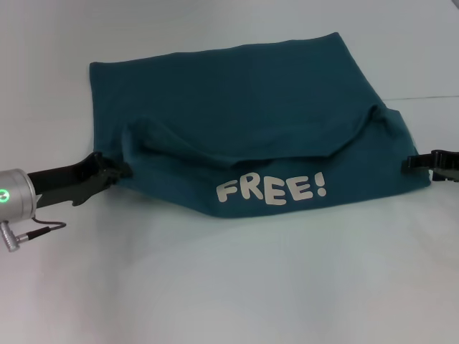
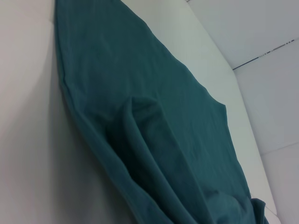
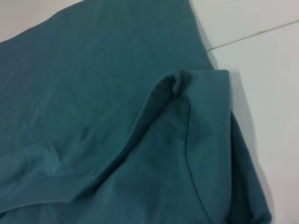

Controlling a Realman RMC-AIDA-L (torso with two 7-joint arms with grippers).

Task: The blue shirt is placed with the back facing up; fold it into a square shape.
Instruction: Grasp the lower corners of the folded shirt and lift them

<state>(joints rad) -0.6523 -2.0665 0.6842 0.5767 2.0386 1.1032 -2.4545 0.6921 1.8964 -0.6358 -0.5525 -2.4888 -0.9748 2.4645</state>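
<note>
Plain white table (image 1: 229,287), and I'm holding the blue shirt (image 1: 244,115) with my left gripper, and the near half is folding over flat, lettering up. Left gripper (image 1: 123,170) is pinching a side edge, and right gripper is open at the other.

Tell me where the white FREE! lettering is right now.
In the head view, the FREE! lettering sits on the near folded-over flap of the blue shirt, roughly midway between the left gripper and the right gripper at the flap's two ends.
</note>
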